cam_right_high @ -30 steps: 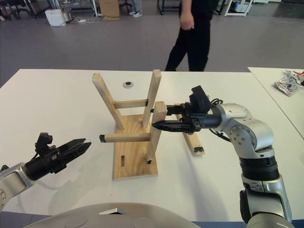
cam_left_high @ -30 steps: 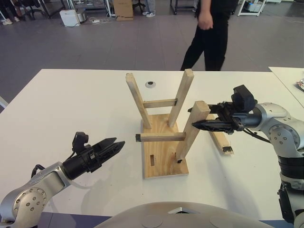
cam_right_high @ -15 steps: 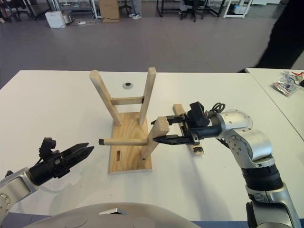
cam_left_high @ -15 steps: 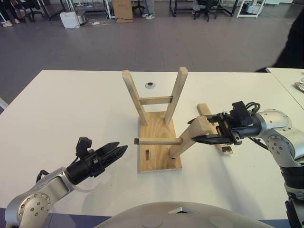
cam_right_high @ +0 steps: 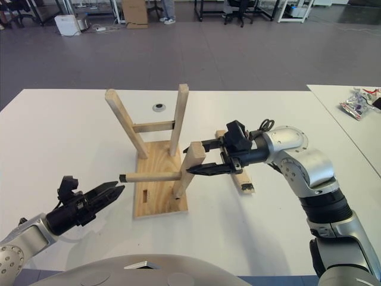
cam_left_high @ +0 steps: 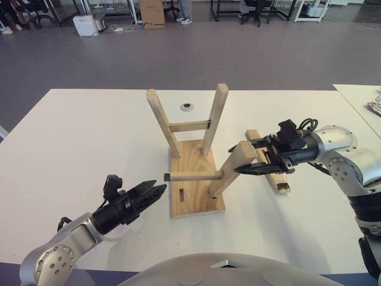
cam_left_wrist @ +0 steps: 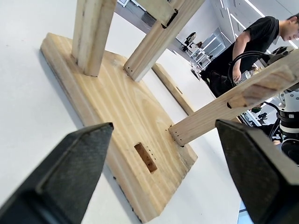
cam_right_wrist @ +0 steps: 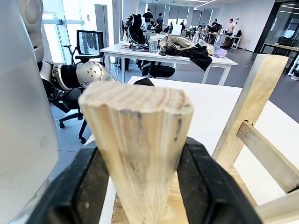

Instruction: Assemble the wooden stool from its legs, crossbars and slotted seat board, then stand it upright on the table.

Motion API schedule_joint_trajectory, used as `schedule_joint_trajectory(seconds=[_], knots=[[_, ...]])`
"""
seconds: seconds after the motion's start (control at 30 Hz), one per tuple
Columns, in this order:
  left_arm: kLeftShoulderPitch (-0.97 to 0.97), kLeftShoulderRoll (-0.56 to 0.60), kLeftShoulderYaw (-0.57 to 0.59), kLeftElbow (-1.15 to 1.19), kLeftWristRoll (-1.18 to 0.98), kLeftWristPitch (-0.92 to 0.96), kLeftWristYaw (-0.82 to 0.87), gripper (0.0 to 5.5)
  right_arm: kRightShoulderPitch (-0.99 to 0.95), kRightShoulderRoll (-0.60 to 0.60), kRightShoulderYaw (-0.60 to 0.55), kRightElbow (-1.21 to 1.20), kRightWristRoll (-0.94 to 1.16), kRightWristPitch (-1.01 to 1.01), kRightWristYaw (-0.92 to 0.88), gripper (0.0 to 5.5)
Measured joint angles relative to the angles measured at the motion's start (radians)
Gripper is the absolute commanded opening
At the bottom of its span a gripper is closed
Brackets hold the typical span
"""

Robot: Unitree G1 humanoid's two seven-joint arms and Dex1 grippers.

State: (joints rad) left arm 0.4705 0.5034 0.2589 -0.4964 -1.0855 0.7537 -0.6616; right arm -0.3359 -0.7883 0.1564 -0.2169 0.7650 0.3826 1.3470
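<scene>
White table (cam_left_high: 71, 137) holds the seat board (cam_left_high: 193, 201) with two legs (cam_left_high: 213, 119) fitted; right gripper (cam_left_high: 243, 158) pinches the tilted third leg (cam_left_high: 229, 174), left gripper (cam_left_high: 153, 189) gapes beside its crossbar (cam_left_high: 193, 176), fourth leg (cam_left_high: 276, 179) lying unfitted below the right jaws.

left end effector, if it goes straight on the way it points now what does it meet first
Most likely the left end effector meets the seat board first, near its empty slot. The crossbar has its free end just above that line, so it could come first; depth is unclear.
</scene>
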Motion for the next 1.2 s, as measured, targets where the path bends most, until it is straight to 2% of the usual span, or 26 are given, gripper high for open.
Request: schedule_joint_trajectory(seconds=[0.07, 0.13, 0.2, 0.4, 0.47, 0.57, 0.73, 0.87, 0.97, 1.03, 1.2], knots=[[0.01, -0.011, -0.003, -0.002, 0.002, -0.004, 0.005, 4.03, -0.004, 0.0, 0.004, -0.001, 0.013, 0.026, -0.022, 2.03], [0.018, -0.023, -0.008, -0.011, 0.024, -0.02, 0.012, 4.03, -0.012, -0.002, 0.008, 0.0, 0.024, 0.079, -0.036, 2.57], [0.025, -0.032, -0.021, -0.018, 0.039, -0.033, 0.018, 4.03, 0.094, -0.027, 0.141, 0.078, -0.101, 0.233, -0.093, 2.95], [0.023, -0.047, -0.035, -0.017, 0.067, -0.047, 0.018, 4.03, 0.082, -0.017, 0.121, 0.091, -0.156, 0.215, -0.092, 3.87], [0.024, -0.048, -0.035, -0.016, 0.069, -0.047, 0.018, 4.03, 0.081, -0.015, 0.115, 0.122, -0.23, 0.166, -0.134, 3.87], [0.03, -0.051, -0.034, -0.015, 0.076, -0.05, 0.018, 4.03, 0.068, -0.003, 0.058, 0.208, -0.338, 0.154, -0.301, 3.87], [0.073, -0.078, -0.037, -0.016, 0.099, -0.077, 0.022, 4.03, 0.065, 0.104, -0.082, 0.249, -0.421, 0.25, -0.654, 3.87], [0.102, -0.111, -0.05, -0.029, 0.111, -0.093, 0.042, 4.03, 0.121, 0.169, -0.152, 0.16, -0.449, 0.394, -0.839, 3.87], [0.124, -0.134, -0.068, -0.053, 0.117, -0.113, 0.052, 4.03, 0.216, 0.17, -0.157, 0.095, -0.458, 0.493, -0.886, 3.87], [0.137, -0.147, -0.077, -0.059, 0.119, -0.127, 0.056, 4.03, 0.253, 0.167, -0.158, 0.059, -0.453, 0.547, -0.885, 3.62], [0.148, -0.156, -0.092, -0.065, 0.137, -0.142, 0.062, 4.03, 0.296, 0.137, -0.162, 0.014, -0.437, 0.577, -0.835, 2.61]])
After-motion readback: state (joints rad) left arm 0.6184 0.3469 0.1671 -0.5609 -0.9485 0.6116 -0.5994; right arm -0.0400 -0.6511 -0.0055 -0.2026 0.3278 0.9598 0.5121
